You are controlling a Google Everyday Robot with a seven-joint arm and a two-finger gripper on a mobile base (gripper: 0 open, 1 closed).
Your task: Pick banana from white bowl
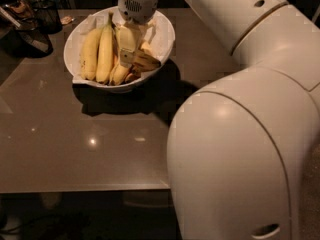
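The white bowl (pixel 162 31) stands at the far middle of the brown table (pixel 75 144), lined with white paper. Two straighter yellow bananas (pixel 98 51) lie in its left half. A short, strongly curved banana (pixel 147 61) with dark marks lies in the right half. My gripper (pixel 128 54) reaches straight down into the bowl's middle, between the straight bananas and the curved one, its tip right beside the curved banana. Another banana's end (pixel 119 74) shows below the gripper.
A dark mesh cup (pixel 48 15) and other dark items (pixel 27 39) stand at the far left corner. My large white arm (pixel 240 134) fills the right side and hangs over the table's front right. The table's front edge (pixel 85 188) runs across below.
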